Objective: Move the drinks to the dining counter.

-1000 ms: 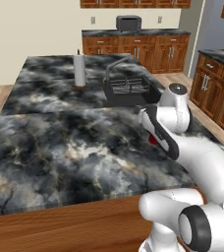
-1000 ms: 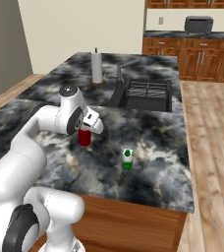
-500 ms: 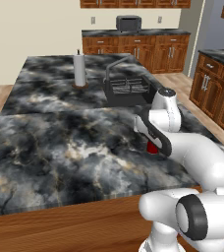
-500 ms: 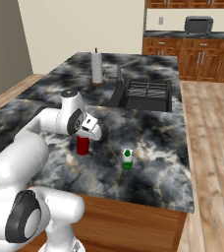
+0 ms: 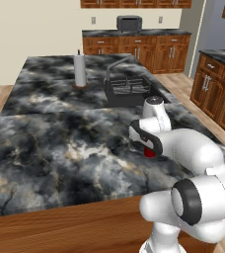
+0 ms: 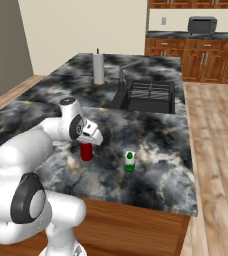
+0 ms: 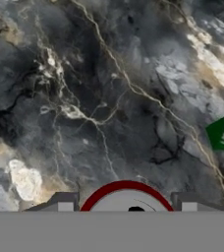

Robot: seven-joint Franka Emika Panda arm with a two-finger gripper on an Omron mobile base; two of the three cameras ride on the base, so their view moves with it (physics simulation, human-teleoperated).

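The red can [image 6: 86, 152] stands upright low over the dining counter [image 6: 151, 131], at or just above its marbled top. My gripper [image 6: 87, 144] is shut on the can from above, a finger on each side. In the hand view the can's rim [image 7: 126, 196] sits between my fingertips [image 7: 65, 202], with the marbled top [image 7: 109, 98] beneath. From the left base the can [image 5: 149, 152] peeks out under my hand on the counter [image 5: 60, 148]. The white carton with a green base [image 6: 130, 161] stands upright a short way right of the can; its green edge [image 7: 221, 133] shows at right.
An inset sink with a dark rack [image 6: 149, 95] and faucet lies behind the drinks. A paper towel roll [image 6: 99, 69] stands at the far end. A black toaster [image 6: 202, 25] sits on the back worktop. The counter's near edge [image 6: 136, 207] is close in front.
My hand has come down with the red can, lowering it toward the counter top. The carton has not moved.
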